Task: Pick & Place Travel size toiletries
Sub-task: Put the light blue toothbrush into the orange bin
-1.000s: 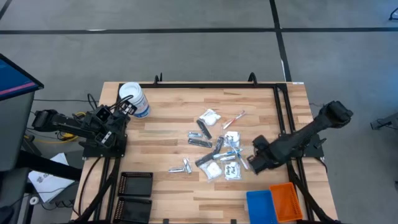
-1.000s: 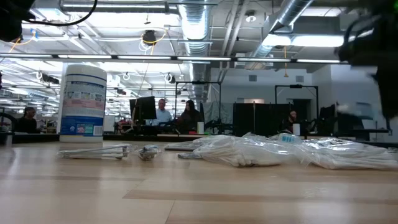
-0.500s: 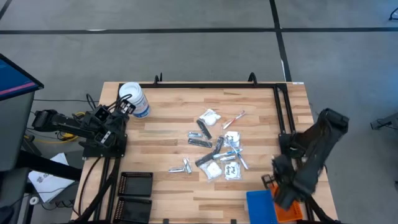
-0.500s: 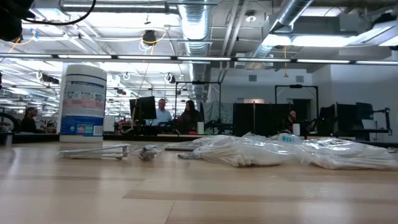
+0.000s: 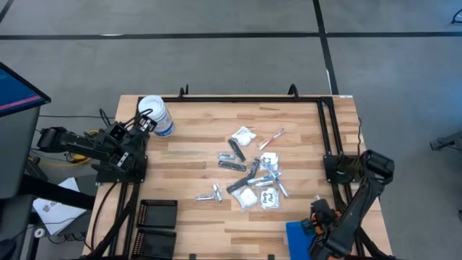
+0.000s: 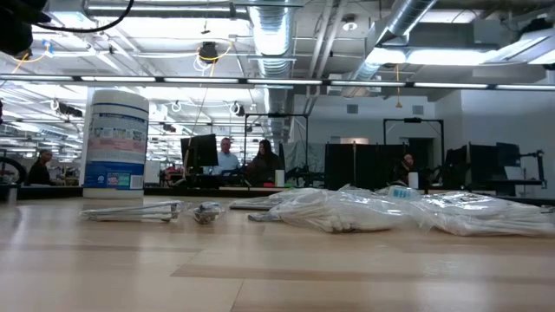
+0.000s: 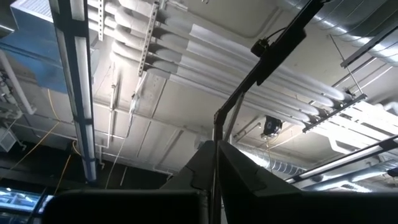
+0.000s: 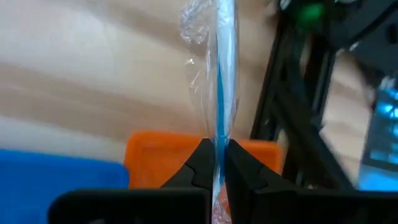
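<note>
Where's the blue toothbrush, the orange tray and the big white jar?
blue toothbrush (image 8: 221, 81), right wrist view, on its wrapped handle.
orange tray (image 8: 158, 155), right wrist view, on its bare floor.
big white jar (image 5: 155, 115), high view, on its lid.

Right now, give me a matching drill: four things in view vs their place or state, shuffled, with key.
1. right gripper
2. left gripper
3. white-lidded jar
4. black trays

A. near-left table corner
B. parked at the table's left edge, aimed at the ceiling
C. far-left table corner
D. shut on a clear-wrapped blue toothbrush over the orange tray

Pairs: 1-D, 2-B, 3-C, 4-A
</note>
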